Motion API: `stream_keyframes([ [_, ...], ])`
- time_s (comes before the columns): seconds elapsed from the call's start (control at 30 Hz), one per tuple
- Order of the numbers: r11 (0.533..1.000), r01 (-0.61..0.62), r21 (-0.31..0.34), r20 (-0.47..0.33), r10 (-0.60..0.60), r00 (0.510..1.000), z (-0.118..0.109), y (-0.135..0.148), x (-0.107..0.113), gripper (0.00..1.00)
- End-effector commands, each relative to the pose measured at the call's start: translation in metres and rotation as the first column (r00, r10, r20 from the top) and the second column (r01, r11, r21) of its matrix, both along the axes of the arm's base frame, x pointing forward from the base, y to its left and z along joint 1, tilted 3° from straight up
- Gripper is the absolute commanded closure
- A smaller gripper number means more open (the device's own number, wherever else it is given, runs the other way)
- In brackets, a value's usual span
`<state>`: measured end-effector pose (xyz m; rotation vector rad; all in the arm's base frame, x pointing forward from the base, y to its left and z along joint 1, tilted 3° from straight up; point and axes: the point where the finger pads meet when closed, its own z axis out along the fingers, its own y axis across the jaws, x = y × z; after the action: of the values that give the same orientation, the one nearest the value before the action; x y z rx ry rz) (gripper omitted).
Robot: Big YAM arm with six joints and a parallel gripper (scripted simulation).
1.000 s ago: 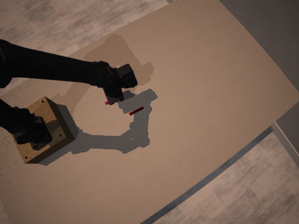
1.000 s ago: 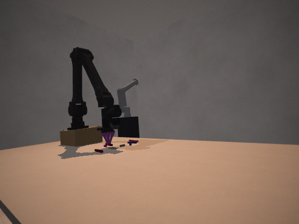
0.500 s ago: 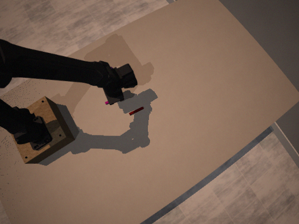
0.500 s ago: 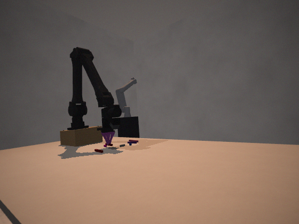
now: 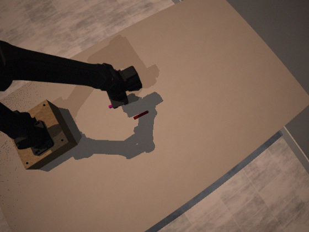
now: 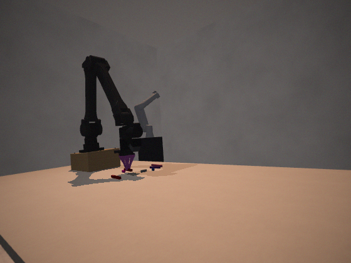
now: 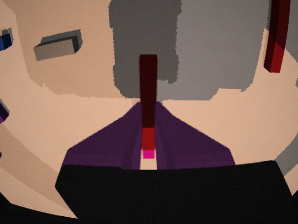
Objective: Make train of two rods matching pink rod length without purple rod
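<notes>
My gripper [image 5: 119,103] is shut on a red rod [image 7: 148,106], which runs lengthwise between the purple fingers. A short magenta rod at its end sticks out from under the gripper in the top view [image 5: 110,106]. In the side view the held rod [image 6: 126,170] is low at the table, and I cannot tell whether it touches. A red rod [image 5: 140,115] lies flat to the right of the gripper, apart from it. It also shows in the wrist view [image 7: 278,24] and in the side view [image 6: 116,176].
A grey rod [image 7: 59,46], a blue rod [image 7: 5,39] and a purple rod [image 6: 156,167] lie on the far side of the gripper. The arm's wooden base block [image 5: 45,132] stands at the left. The dark box [image 6: 151,149] behind the rods in the side view is part of my wrist.
</notes>
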<state>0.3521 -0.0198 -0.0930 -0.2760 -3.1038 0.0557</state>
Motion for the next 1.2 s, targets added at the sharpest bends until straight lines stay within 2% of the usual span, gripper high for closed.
stream_keyframes([
  [0.0,1.000,-0.004,-0.003,0.023,0.004,1.000,-0.0029,-0.0041,0.0140,0.95],
  [0.43,1.000,-0.005,-0.002,0.009,0.005,1.000,-0.0121,-0.0037,0.0067,0.95],
  [1.17,1.000,-0.005,-0.002,0.007,0.005,1.000,-0.0124,-0.0037,0.0059,0.95],
])
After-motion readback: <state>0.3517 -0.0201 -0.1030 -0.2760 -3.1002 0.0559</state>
